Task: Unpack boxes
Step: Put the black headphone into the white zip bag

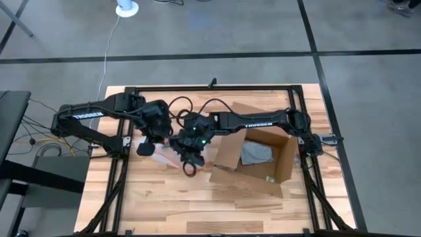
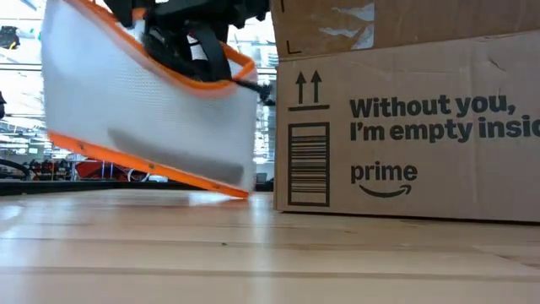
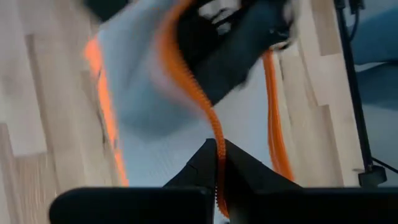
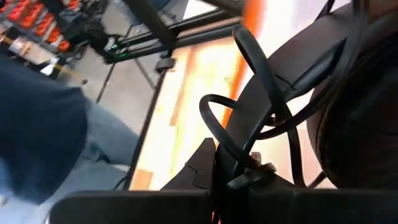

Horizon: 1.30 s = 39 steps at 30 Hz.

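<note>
The brown cardboard box [image 1: 258, 157] stands open on the table's right half, something grey lying inside it; the low view shows its printed side and barcode [image 2: 405, 127]. Left of the box hangs a clear pouch with orange edges [image 2: 152, 110], tilted, its lower corner [image 2: 240, 191] down near the tabletop. My left gripper [image 1: 150, 141] and my right gripper [image 1: 189, 150] meet over the pouch [image 1: 168, 153], both shut on it. My left gripper pinches the pouch's orange zipper edge [image 3: 217, 163] between its two fingers. The edge runs on away from the fingertips, and the clear sheet spreads out beyond them. My right gripper is shut with a sliver of orange [image 4: 214, 215] between its fingers; the fingers and the other arm hide the rest of the contact.
The box's flaps [image 1: 230, 150] stand open toward the grippers. Bare wood [image 1: 171, 197] lies along the table's near side. A black frame [image 1: 210, 88] runs around the table's edges. A person in blue [image 4: 43, 124] stands at the table's near side.
</note>
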Each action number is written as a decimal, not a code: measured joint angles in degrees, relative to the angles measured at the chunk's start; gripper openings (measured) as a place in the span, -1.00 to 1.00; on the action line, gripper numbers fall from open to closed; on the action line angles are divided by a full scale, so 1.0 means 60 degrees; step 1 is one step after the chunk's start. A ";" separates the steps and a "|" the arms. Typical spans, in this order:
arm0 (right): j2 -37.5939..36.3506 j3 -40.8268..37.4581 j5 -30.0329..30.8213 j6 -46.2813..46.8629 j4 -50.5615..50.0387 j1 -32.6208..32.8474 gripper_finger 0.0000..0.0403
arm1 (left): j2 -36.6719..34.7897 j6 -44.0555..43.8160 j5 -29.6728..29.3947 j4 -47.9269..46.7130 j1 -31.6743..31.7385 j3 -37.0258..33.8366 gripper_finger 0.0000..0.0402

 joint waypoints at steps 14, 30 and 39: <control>0.0000 0.0004 0.0980 0.1277 0.1222 -0.0351 -1.00 | -0.0003 -0.0049 0.0132 0.1125 -0.1130 0.0009 -1.00; 0.0015 -0.0083 0.2447 0.1433 0.3022 -0.0220 -1.00 | -0.0006 0.0035 0.0415 0.2063 -0.1251 0.0011 -1.00; 0.0011 -0.0083 0.2525 0.1022 0.1187 -0.0182 -1.00 | -0.0003 -0.0019 0.0343 0.2876 -0.1515 -0.1219 -1.00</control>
